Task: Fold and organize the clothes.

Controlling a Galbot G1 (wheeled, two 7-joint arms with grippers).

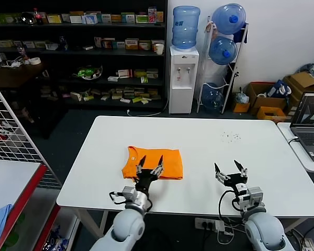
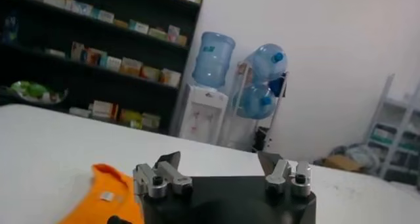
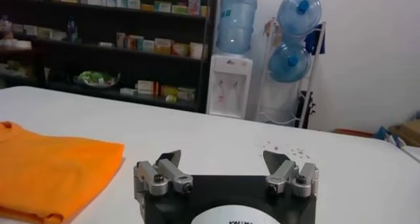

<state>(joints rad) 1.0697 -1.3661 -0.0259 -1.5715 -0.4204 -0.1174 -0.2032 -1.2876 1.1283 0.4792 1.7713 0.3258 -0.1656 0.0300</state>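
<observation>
Head view, centre-left: orange T-shirt lies folded compact on the tabletop; left claw and right claw gape empty; little seems left.

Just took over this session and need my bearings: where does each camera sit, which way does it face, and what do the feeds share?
Head view: on the head, looking forward and down at the white table; shows left gripper over the orange T-shirt and right gripper, both open.
Left wrist view: low on the left wrist, facing the shelves; left gripper in the foreground.
Right wrist view: on the right wrist, facing likewise; right gripper in the foreground.
All three share the T-shirt and water dispenser.
</observation>
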